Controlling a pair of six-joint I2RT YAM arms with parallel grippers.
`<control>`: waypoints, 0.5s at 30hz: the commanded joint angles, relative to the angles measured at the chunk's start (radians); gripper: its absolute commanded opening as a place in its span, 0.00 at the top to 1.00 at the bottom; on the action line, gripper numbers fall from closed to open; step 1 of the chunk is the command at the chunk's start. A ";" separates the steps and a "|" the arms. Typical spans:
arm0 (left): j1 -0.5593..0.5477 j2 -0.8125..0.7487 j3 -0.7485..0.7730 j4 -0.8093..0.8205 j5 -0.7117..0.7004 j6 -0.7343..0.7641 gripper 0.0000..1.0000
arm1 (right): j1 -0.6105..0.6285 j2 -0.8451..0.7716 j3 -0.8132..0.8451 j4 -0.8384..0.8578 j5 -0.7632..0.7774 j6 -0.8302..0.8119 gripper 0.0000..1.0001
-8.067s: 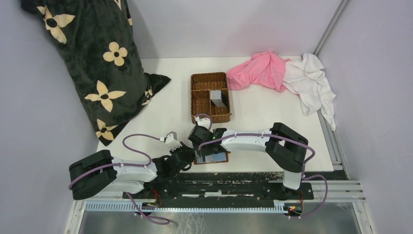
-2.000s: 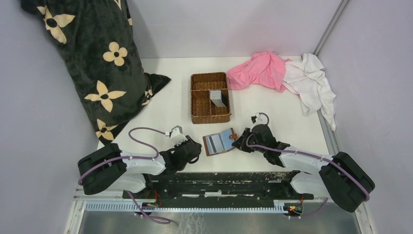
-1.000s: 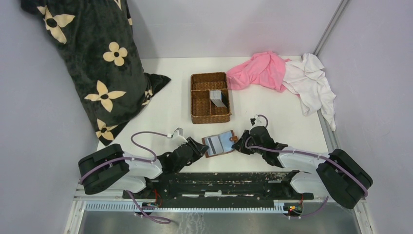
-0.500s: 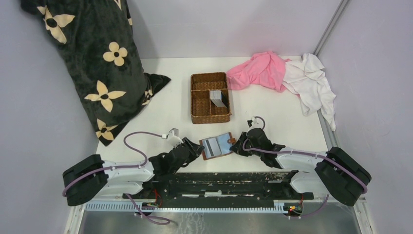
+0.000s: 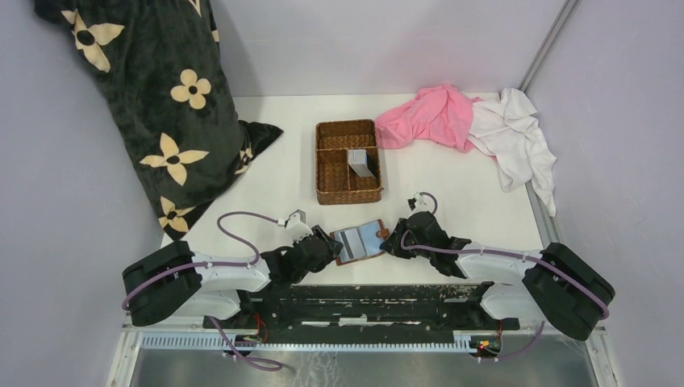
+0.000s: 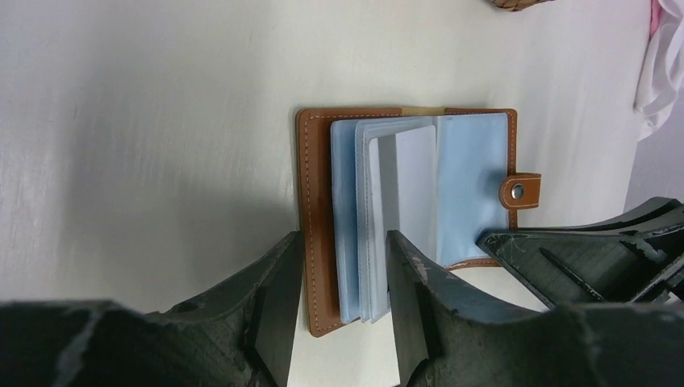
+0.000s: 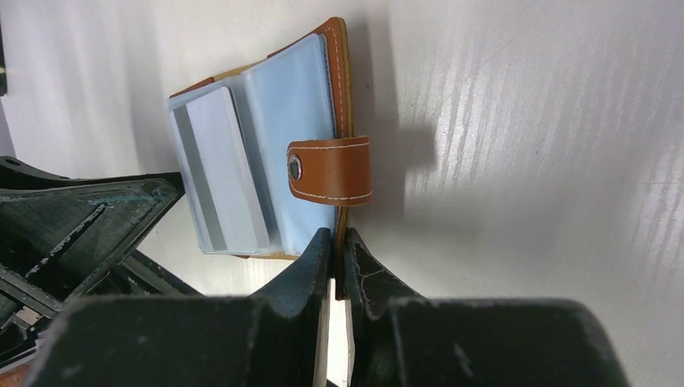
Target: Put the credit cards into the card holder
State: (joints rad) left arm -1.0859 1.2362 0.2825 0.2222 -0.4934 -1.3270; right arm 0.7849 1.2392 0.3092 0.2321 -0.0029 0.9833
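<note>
The brown card holder (image 5: pixel 360 240) lies open on the white table near the front edge, its blue sleeves (image 6: pixel 472 177) showing. A grey credit card (image 7: pixel 226 177) with a dark stripe sits in a sleeve. My left gripper (image 6: pixel 343 266) stands open astride the holder's left cover (image 6: pixel 313 201) and its sleeves, with small gaps at both fingers. My right gripper (image 7: pixel 337 242) is shut on the holder's right edge, just below the snap tab (image 7: pixel 332 169). In the top view the left gripper (image 5: pixel 327 244) and right gripper (image 5: pixel 393 242) flank the holder. More credit cards (image 5: pixel 363 164) stand in the basket.
A brown wicker basket (image 5: pixel 335 173) with compartments stands behind the holder. A black flowered pillow (image 5: pixel 153 97) leans at the far left. A pink cloth (image 5: pixel 431 117) and a white cloth (image 5: pixel 516 141) lie at the back right.
My left gripper's jaws have widened around the holder's left side. The holder has shifted slightly left and toward the front; the right gripper keeps its hold.
</note>
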 commanded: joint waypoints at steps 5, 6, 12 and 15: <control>-0.006 0.108 -0.078 0.169 0.053 -0.002 0.49 | 0.026 0.013 0.039 -0.045 0.036 -0.001 0.86; -0.007 0.102 -0.087 0.189 0.045 -0.007 0.49 | 0.030 0.018 0.038 -0.045 0.039 0.000 0.86; -0.023 0.019 -0.075 0.198 -0.017 0.026 0.49 | 0.054 0.041 0.034 -0.029 0.057 0.012 0.86; -0.026 -0.004 -0.057 0.199 -0.031 0.040 0.49 | 0.072 0.047 0.041 -0.031 0.070 0.015 0.86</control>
State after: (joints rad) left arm -1.0954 1.2671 0.2138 0.4244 -0.5095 -1.3273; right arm 0.8227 1.2636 0.3237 0.2081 0.0631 0.9894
